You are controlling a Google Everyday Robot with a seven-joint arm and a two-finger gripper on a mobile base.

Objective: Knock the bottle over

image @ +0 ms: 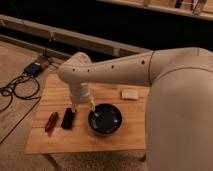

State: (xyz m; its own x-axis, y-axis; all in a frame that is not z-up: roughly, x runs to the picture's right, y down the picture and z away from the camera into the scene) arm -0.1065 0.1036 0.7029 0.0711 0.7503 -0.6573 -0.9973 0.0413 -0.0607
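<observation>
My gripper hangs low over the table, left of centre. I cannot tell how my jaws stand. My own fingertip shows at the bowl's far-left rim; I see no bottle. I should strike high, since a low touch would likely only slide it.

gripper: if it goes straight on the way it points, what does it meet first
Probably the wooden table, between the black object and the dark bowl; the gripper points down there. Depth unclear.
</observation>
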